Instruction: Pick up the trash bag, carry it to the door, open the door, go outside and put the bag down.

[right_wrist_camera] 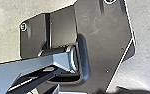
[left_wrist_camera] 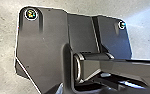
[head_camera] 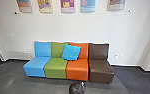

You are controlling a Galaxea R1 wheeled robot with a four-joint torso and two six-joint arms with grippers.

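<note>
Showing: dark trash bag (head_camera: 76,88) | near side of sofa (head_camera: 55,72) | grip unclear

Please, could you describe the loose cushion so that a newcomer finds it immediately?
Along the white wall stands a row of four coloured seats. At its middle, a bright blue square cushion leans where the green backrest meets the orange one. The leftmost seat is blue too, but the cushion is small, loose and tilted.

Blue, green, orange and brown seats (head_camera: 56,67)
</note>
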